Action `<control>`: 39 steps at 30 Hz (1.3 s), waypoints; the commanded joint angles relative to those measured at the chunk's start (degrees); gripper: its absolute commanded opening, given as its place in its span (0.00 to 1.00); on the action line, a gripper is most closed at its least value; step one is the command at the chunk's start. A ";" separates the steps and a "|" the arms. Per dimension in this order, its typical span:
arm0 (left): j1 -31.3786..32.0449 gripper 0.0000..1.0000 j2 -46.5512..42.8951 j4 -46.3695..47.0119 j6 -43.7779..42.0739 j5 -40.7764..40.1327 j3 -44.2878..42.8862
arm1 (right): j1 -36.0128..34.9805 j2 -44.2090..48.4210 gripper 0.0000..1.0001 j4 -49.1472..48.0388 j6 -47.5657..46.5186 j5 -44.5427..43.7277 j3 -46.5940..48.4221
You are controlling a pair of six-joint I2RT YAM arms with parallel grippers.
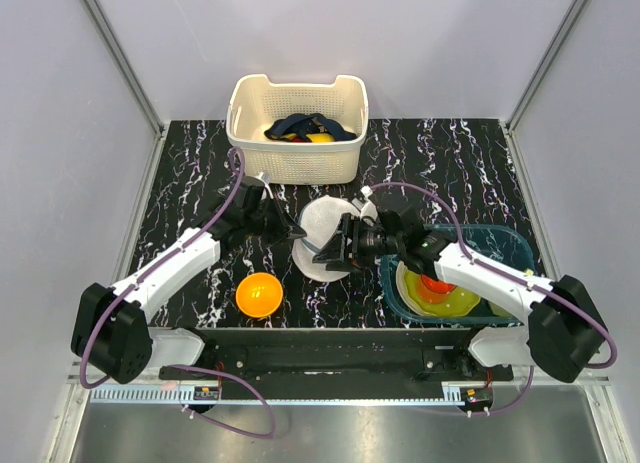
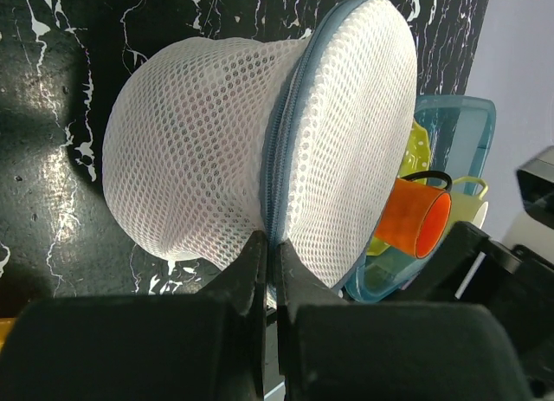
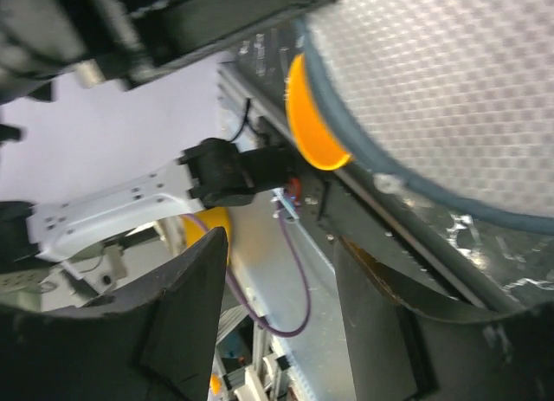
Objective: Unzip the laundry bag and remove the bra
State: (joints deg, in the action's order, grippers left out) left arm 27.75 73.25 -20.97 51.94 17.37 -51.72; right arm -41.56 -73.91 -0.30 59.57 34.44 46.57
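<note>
Nearest us, just in front of the laundry bag [image 1: 322, 238] and off to its left, sits an orange bowl [image 1: 259, 294], nothing showing in it from overhead. Now the bag itself, out on the dark marbled surface [image 1: 450, 173]. Its two white mesh domes bulge either side of a blue-grey zip [image 2: 275, 158], and that zip runs closed along every stretch I can see.

The left hand [image 2: 267, 261] has its fingers pressed together right on the bag's seam, pinching the edge. I read that as an anchor, so the zip has something to pull against. The right hand [image 3: 281, 262] sits at the bag's right side, fingers spread wide with nothing between them. It is probably after the zip pull, though I can't pick the pull out in any view.

And the bra? Not visible. The mesh hides what's inside, so I judge it is in there and yet to come out.

Right of the bag, a teal tub [image 1: 510, 238] holds yellow-green dishes [image 1: 450, 301] and an orange cup [image 2: 420, 215]. Beyond the bag, a cream basket [image 1: 245, 118] carries dark and yellow clothes [image 1: 300, 128].
</note>
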 commanded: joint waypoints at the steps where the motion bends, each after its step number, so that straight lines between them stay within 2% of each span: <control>1: -0.24 0.00 -0.04 1.90 -1.32 1.09 -2.68 | 0.34 -1.23 0.62 7.15 -8.85 -5.96 2.12; 12: -0.24 0.00 -0.21 1.90 -1.05 1.44 -2.50 | 0.34 -4.57 0.69 8.30 -12.11 -9.21 3.27; 23: -0.24 0.00 -0.04 1.37 -1.14 1.62 -3.03 | 0.34 -6.25 0.69 1.26 -10.44 -6.05 5.99; 33: -0.24 0.00 0.31 1.20 -1.23 1.62 -3.65 | 0.43 -5.19 0.65 1.35 -9.56 -7.45 3.18; 39: -0.24 0.00 -0.13 1.28 -1.32 1.62 -3.21 | 0.34 -5.19 0.55 1.35 -9.39 -8.24 2.74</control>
State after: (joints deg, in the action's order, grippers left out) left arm 27.64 73.25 -21.34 51.22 17.76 -52.88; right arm -41.50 -80.34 3.53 49.93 27.46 49.58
